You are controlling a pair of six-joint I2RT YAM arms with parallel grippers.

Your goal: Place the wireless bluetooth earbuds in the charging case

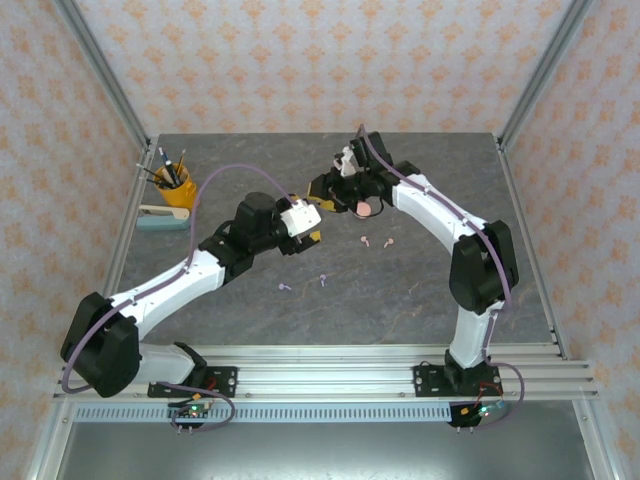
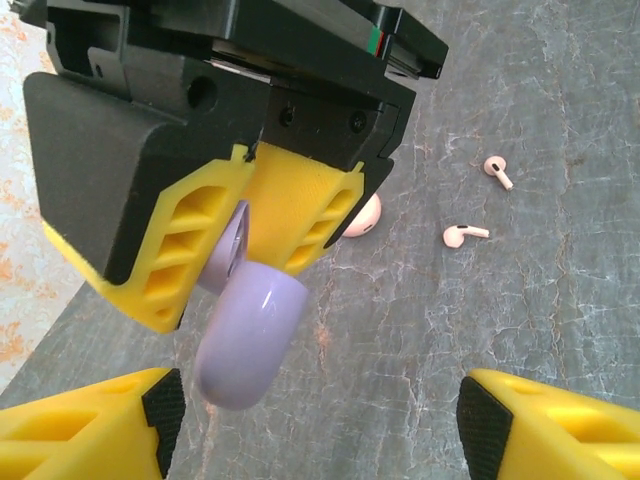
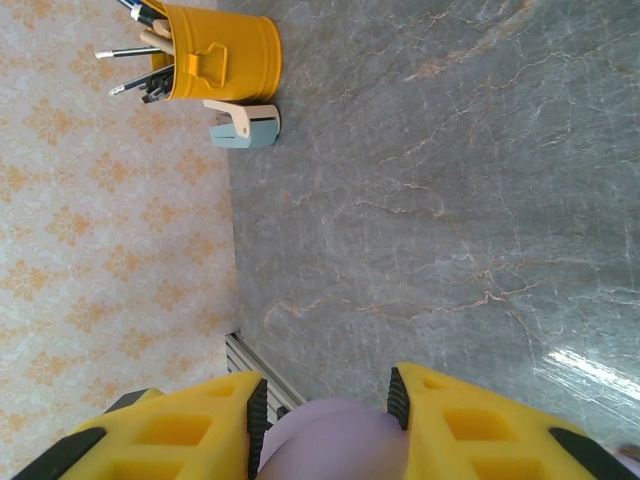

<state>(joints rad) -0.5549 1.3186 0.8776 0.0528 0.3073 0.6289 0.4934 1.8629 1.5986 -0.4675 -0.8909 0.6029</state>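
A lilac charging case (image 2: 248, 345) hangs in the air, and my right gripper (image 3: 325, 400) is shut on it; its rounded body (image 3: 330, 445) bulges between the black pads. In the left wrist view, that gripper's yellow fingers (image 2: 190, 250) clamp the case from above. My left gripper (image 2: 320, 430) is open just below, and the case's lower end sits close to its left pad. Two pink earbuds (image 2: 497, 170) (image 2: 465, 234) lie on the table, with a pink case (image 1: 365, 207) near them. Two purple earbuds (image 1: 284, 288) (image 1: 323, 279) lie nearer the arm bases. Both grippers meet around (image 1: 312, 222).
A yellow pen cup (image 3: 215, 50) with pens stands at the table's far left, with a small teal and beige stapler-like item (image 3: 245, 125) beside it. The grey marble table (image 1: 420, 290) is walled by patterned panels and metal posts.
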